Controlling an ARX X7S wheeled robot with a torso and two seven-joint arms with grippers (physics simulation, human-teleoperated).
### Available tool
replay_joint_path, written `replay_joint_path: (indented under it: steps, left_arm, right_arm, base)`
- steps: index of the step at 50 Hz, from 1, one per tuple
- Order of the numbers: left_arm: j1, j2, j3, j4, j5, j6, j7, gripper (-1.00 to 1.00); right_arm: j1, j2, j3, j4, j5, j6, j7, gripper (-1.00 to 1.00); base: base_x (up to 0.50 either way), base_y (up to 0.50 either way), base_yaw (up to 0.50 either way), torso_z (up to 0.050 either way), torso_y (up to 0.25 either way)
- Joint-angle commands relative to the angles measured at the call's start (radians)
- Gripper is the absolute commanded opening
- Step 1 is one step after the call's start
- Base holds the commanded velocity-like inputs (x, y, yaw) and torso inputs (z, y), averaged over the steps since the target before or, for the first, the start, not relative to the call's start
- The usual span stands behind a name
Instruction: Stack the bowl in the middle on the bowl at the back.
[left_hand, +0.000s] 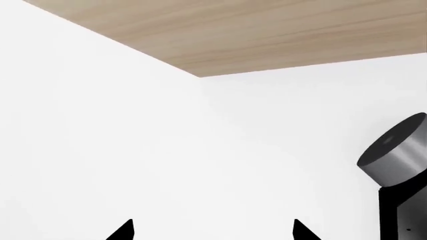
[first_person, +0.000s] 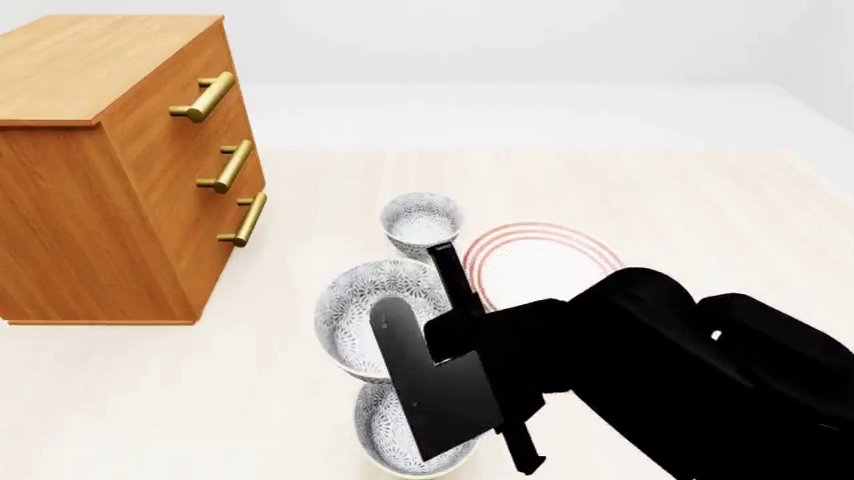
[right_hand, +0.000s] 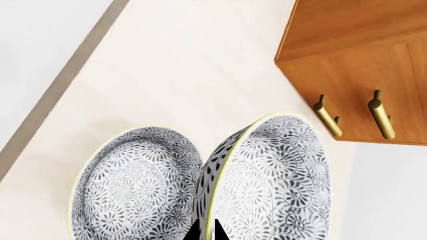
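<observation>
Bowl in the middle (first_person: 371, 310) hangs tilted above the table (first_person: 694, 210), its rim pinched in the right gripper (first_person: 447, 330), whose jaws are closed on it. Wooden drawer cabinet (first_person: 120, 170) stands left. Red-ringed plate (first_person: 534, 262) lies beside the back bowl (first_person: 420, 224). Nearest bowl (first_person: 387, 440) sits below. Left gripper (left_hand: 212, 232) jaws stand apart, holding nothing.
</observation>
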Motion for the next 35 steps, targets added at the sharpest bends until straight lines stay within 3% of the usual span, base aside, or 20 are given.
replay_joint_path:
  steps: [1, 35]
  left_arm:
    - [0.001, -0.001, 0.009, 0.000, -0.001, 0.009, -0.003, 1.00]
    - [0.001, -0.001, 0.014, 0.000, -0.002, 0.011, -0.001, 1.00]
  right_arm:
    - [0.001, 0.042, 0.016, -0.148, 0.006, 0.124, 0.023, -1.00]
    - [-0.090, 0.058, 0.020, -0.337, 0.064, 0.310, 0.098, -1.00]
  base:
    - [0.00, 0.00, 0.00, 0.000, 0.000]
    - [0.00, 0.00, 0.00, 0.000, 0.000]
